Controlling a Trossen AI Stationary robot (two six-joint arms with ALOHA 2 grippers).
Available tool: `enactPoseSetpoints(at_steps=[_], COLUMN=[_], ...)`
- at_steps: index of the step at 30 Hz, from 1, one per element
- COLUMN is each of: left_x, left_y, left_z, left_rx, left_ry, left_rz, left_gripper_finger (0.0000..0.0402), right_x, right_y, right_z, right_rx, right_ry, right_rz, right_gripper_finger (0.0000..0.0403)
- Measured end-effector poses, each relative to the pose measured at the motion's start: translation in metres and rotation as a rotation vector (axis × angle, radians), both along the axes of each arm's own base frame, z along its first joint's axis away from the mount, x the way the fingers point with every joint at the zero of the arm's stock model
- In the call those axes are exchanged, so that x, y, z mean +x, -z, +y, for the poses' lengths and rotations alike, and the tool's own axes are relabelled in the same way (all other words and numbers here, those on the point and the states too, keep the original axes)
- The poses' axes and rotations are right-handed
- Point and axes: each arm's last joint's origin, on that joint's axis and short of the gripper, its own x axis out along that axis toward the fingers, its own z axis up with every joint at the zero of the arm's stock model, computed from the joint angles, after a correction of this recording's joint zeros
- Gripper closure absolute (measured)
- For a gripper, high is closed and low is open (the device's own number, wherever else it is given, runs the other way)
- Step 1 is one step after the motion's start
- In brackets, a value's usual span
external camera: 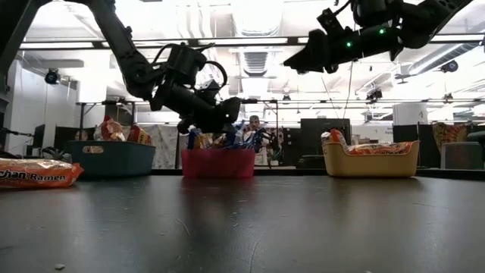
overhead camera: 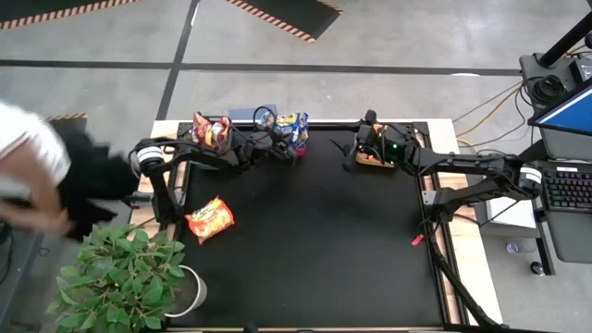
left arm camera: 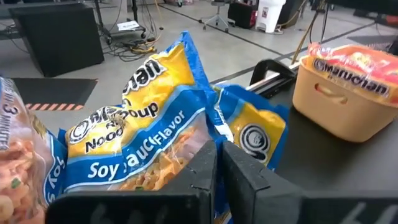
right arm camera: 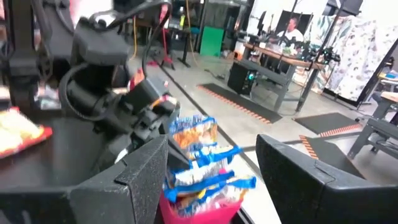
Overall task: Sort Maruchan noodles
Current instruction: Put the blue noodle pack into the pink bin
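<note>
Blue-and-yellow Maruchan noodle packets [left arm camera: 134, 134] stand in a red bin [external camera: 218, 163] at the table's far middle. My left gripper [left arm camera: 219, 163] reaches in from the left and is shut at their top. Orange packets [overhead camera: 211, 129] fill a dark grey bin [external camera: 114, 158] at the far left. More orange packets lie in a tan bin [external camera: 370, 159] at the far right. My right gripper [right arm camera: 211, 162] hovers open above the tan bin, holding nothing. One orange packet [overhead camera: 210, 219] lies flat on the black table at the left. My left gripper pinches the side edge [left arm camera: 211, 127] of a blue-and-yellow packet between its two fingertips. The fingers come from the table's left, slanting slightly down. The packet stands tilted among the others in the red bin; its lower end is hidden.
A potted plant [overhead camera: 125, 277] stands at the table's near left corner. A person [overhead camera: 28, 166] bends beside the table's left edge. A small red scrap [overhead camera: 416, 240] lies near the right edge. The middle of the black table top [overhead camera: 314, 240] is bare.
</note>
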Motion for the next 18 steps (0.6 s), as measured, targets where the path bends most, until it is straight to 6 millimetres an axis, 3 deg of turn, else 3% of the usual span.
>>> enactPoseSetpoints(at_steps=[7, 13, 18], left_x=[-0.004, -0.014, -0.011], left_y=[-0.017, -0.032, -0.038], left_z=[-0.001, -0.003, -0.012], left_rx=[0.006, 0.044, 0.120], left_ry=[-0.020, -0.080, 0.088], left_rz=[-0.043, 0.025, 0.093], left_gripper_finger=[0.0400, 0.0401, 0.0401], right_x=[0.000, 0.000, 0.000], right_y=[0.000, 0.000, 0.000], right_z=[0.000, 0.000, 0.000], right_rx=[0.008, 0.007, 0.000], right_ry=[0.000, 0.000, 0.000], right_rz=[-0.002, -0.001, 0.006], right_gripper_finger=[0.0180, 0.0188, 0.0188])
